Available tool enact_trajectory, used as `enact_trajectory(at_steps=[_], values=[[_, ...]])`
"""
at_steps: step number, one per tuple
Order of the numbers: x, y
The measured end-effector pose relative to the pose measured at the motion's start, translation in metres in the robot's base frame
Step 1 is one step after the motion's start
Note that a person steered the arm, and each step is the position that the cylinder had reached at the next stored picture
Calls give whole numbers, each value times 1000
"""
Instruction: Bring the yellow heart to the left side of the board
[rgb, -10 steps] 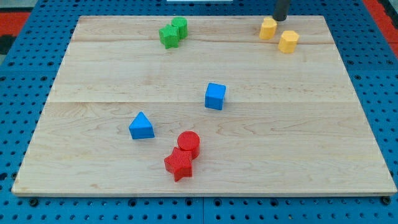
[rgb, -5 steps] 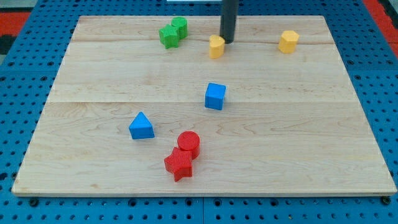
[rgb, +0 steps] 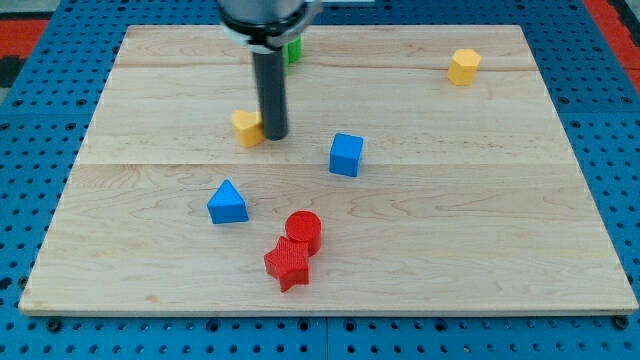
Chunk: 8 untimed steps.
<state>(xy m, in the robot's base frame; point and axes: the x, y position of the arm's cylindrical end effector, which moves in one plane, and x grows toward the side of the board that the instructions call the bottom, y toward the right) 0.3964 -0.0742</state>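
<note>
The yellow heart lies on the wooden board, left of the board's middle and in its upper half. My tip stands right against the heart's right side, touching it. The rod rises from there toward the view's top and hides most of the green blocks behind it.
A second yellow block sits at the top right. A blue cube lies just right of my tip. A blue triangle lies below the heart. A red cylinder and a red star touch each other near the bottom.
My tip has pushed the yellow heart from the top right, past the green blocks, down and to the left. The other blocks have not moved.
</note>
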Motion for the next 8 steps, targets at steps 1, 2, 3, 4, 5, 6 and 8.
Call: enact_trajectory(at_steps=[1, 2, 3, 4, 5, 6, 8], values=[[-3, -43], [-28, -49], [-46, -49], [-22, -75], [-1, -89], [6, -113], [-37, -58]])
